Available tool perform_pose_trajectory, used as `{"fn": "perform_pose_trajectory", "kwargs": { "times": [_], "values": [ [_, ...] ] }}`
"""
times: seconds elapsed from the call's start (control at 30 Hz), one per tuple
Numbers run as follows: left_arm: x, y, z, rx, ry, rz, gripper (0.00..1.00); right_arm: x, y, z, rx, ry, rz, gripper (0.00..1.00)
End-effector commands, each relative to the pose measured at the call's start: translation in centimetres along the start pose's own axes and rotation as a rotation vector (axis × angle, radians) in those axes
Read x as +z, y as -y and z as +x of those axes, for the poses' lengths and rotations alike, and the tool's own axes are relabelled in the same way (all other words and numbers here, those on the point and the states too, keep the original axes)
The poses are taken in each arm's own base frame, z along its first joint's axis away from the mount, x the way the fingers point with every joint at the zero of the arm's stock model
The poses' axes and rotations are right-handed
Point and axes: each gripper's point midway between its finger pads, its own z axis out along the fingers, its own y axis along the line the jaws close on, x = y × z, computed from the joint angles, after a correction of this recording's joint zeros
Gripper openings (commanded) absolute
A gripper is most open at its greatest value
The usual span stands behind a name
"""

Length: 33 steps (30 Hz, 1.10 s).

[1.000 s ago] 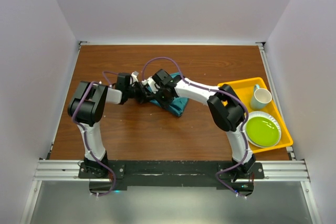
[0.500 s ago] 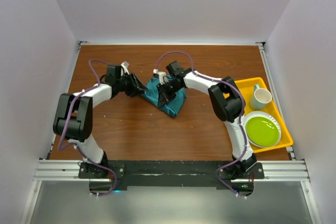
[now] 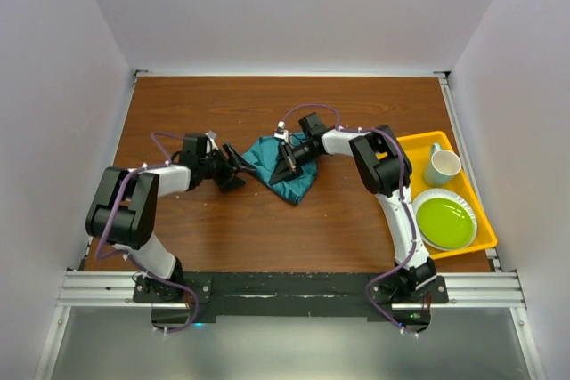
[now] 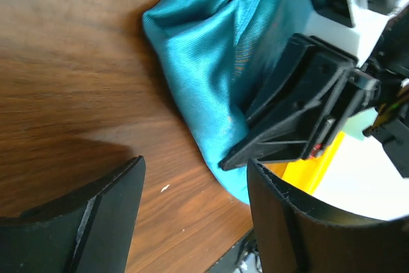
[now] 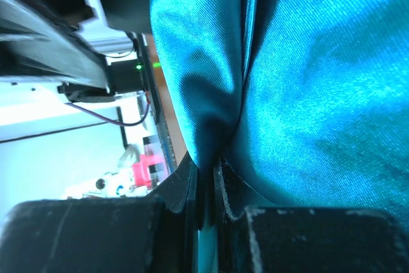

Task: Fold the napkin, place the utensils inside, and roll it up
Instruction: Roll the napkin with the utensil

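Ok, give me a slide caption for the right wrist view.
Right gripper pinching a fold of the teal napkin between nearly closed fingers.

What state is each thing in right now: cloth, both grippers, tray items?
teal cloth napkin: loosely folded, with some creases, on the wooden table, pinched by the right gripper
right gripper: shut on the napkin
left gripper: open, empty, beside the napkin
round green plate: empty, on the yellow plastic tray
pale mug: upright on the tray

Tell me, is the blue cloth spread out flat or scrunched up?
Neither, it's loosely folded. The napkin lies low, with some creases, and the right gripper pinches one fold.
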Motion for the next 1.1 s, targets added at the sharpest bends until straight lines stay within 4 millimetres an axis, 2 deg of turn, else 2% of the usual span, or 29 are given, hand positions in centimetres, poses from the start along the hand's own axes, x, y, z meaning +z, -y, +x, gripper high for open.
{"fn": "perform_pose_trajectory", "kwargs": {
  "times": [0.0, 0.03, 0.27, 0.5, 0.6, 0.8, 0.9, 1.07],
  "values": [
    [1.5, 2.2, -0.3, -0.054, 0.022, 0.063, 0.69, 1.2, 4.3, 1.7, 0.110, -0.017, 0.053, 0.00],
    [1.8, 2.3, 0.1, -0.054, 0.013, 0.060, 0.68, 1.1, 4.2, 1.5, 0.118, -0.014, 0.045, 0.00],
    [3.8, -0.9, 1.3, -0.206, 0.012, -0.106, 0.65, 0.9, 3.4, 0.8, 0.136, -0.008, -0.007, 0.00],
    [5.3, -2.1, 1.0, -0.297, 0.051, -0.156, 0.64, 0.7, 2.5, 0.5, 0.121, -0.007, -0.030, 0.00],
    [5.8, -2.8, 0.9, -0.326, 0.065, -0.173, 0.59, 0.8, 2.5, 0.7, 0.119, -0.018, -0.039, 0.00],
    [6.2, -4.4, 0.9, -0.317, 0.080, -0.215, 0.41, 0.8, 2.4, 0.8, 0.115, -0.030, -0.053, 0.00],
    [6.1, -4.6, 0.7, -0.301, 0.099, -0.215, 0.22, 0.7, 2.5, 0.9, 0.110, -0.046, -0.047, 0.00],
    [5.9, -4.7, 0.6, -0.263, 0.095, -0.243, 0.01, 0.3, 2.6, 1.1, 0.094, -0.068, -0.008, 0.00]
  ]
}}
